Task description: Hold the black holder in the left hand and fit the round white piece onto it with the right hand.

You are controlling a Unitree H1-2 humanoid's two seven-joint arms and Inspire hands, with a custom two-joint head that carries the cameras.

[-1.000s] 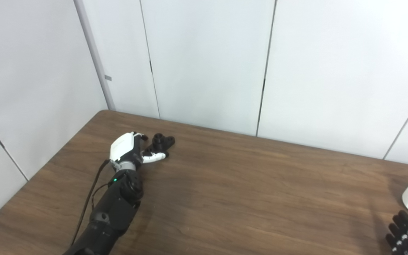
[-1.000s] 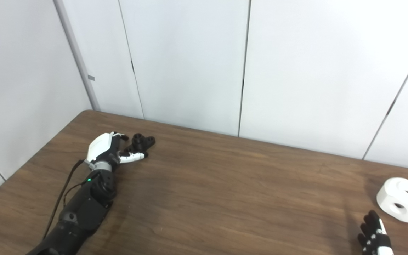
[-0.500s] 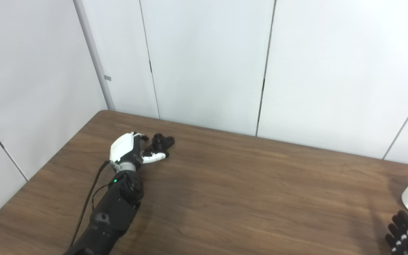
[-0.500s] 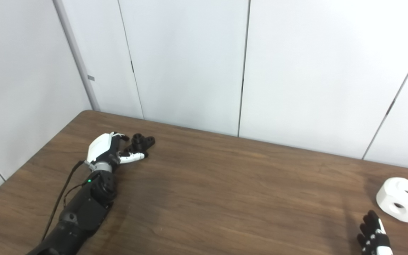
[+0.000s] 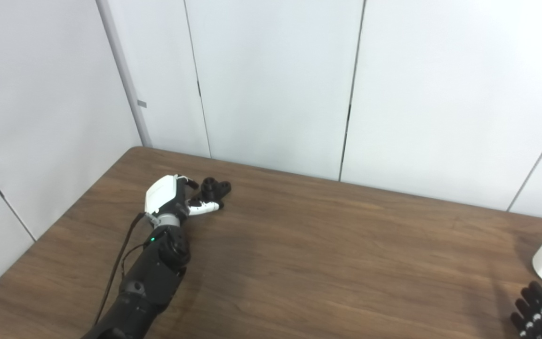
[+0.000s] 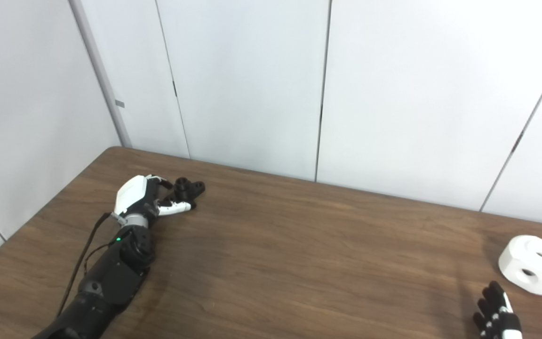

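Observation:
The black holder lies on the brown table near its far left corner. My left hand rests right beside it, with curled fingers on its left and the thumb stretched along its near side. The fingers stand apart and the holder stays on the table. The round white piece, with holes in it, sits at the far right of the table. My right hand is just in front of it at the bottom edge, fingers spread, not touching it.
White wall panels rise right behind the table's far edge. The table's left edge runs close to my left arm. A black cable trails along the left forearm.
The whole picture has shifted slightly. My right hand has sunk a little toward the bottom edge. The left hand and the holder are as before.

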